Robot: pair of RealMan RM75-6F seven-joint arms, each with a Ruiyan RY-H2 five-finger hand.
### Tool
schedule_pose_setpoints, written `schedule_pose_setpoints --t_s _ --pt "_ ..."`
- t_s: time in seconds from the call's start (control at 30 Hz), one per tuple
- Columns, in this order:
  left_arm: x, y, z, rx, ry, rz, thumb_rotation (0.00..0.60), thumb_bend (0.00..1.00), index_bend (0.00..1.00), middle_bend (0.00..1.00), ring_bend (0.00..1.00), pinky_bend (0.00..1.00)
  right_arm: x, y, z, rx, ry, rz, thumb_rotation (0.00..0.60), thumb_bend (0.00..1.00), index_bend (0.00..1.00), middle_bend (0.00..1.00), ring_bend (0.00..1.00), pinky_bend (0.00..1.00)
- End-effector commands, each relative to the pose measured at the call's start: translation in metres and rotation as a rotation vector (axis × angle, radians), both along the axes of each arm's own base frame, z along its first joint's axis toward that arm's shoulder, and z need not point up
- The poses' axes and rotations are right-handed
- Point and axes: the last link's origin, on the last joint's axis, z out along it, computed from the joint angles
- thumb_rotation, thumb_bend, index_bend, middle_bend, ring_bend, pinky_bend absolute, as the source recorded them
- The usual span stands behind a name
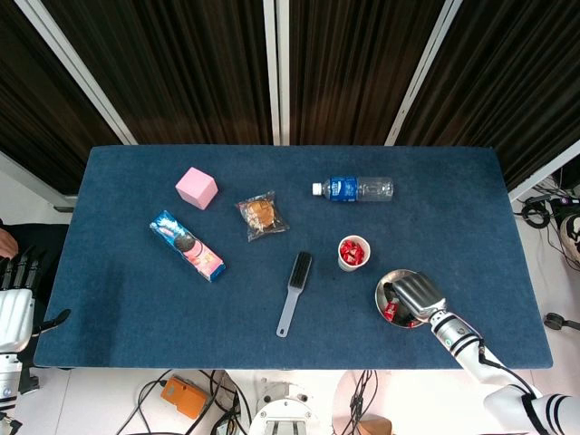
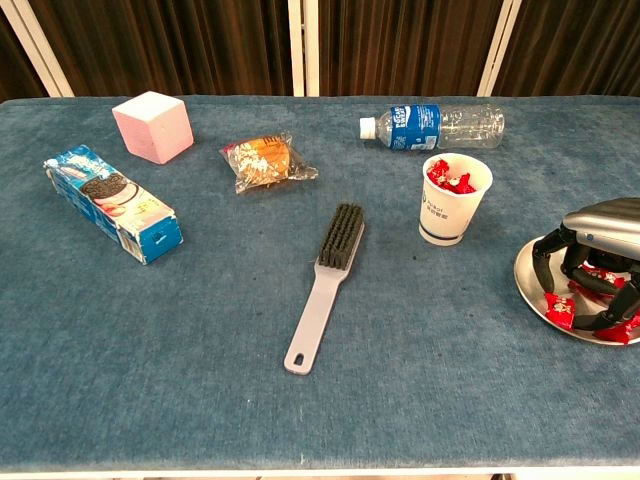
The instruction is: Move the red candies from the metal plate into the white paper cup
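Observation:
The metal plate [image 1: 381, 292] [image 2: 524, 276] lies near the table's front right, with red candies [image 2: 560, 310] [image 1: 390, 311] on it. My right hand [image 1: 415, 294] [image 2: 596, 250] is low over the plate, fingers curled down among the candies and touching them; whether one is pinched is hidden. The white paper cup [image 1: 353, 253] [image 2: 455, 202] stands upright just left of and behind the plate and holds several red candies. My left hand [image 1: 16, 304] hangs off the table's left edge, fingers apart, holding nothing.
A grey brush [image 2: 325, 285] lies mid-table left of the cup. A water bottle [image 2: 435, 125] lies on its side behind the cup. A snack packet [image 2: 265, 160], pink cube [image 2: 152, 125] and cookie box [image 2: 110, 205] sit further left.

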Motion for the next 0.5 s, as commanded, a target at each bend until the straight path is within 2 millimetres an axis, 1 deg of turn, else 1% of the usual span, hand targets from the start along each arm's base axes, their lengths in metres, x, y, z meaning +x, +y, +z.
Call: schedule_pose_setpoints --t_s 0.03,0.13,0.2,0.3,0.5 --pt "0.000 0.000 0.000 0.000 0.000 0.001 0.600 0.00 0.00 0.00 0.00 0.00 0.001 -0.001 0.000 0.000 -0.001 0.002 0.600 0.45 0.63 0.88 1.00 1.00" --pt "0.000 0.000 0.000 0.000 0.001 0.003 0.600 0.00 0.00 0.00 0.00 0.00 0.000 -0.002 0.002 -0.009 -0.001 0.004 0.600 0.52 0.67 0.88 1.00 1.00" --pt "0.000 0.000 0.000 0.000 0.000 0.002 0.600 0.00 0.00 0.00 0.00 0.00 0.000 -0.002 0.005 -0.019 -0.002 0.005 0.600 0.54 0.69 0.88 1.00 1.00" --pt "0.000 0.000 0.000 -0.001 0.001 0.000 0.600 0.00 0.00 0.00 0.00 0.00 -0.002 -0.001 0.010 -0.034 -0.002 0.004 0.600 0.55 0.70 0.88 1.00 1.00" --pt "0.002 0.001 0.000 -0.002 0.001 -0.007 0.600 0.00 0.00 0.00 0.00 0.00 0.000 -0.002 0.031 -0.095 -0.025 0.006 0.600 0.55 0.71 0.88 1.00 1.00"
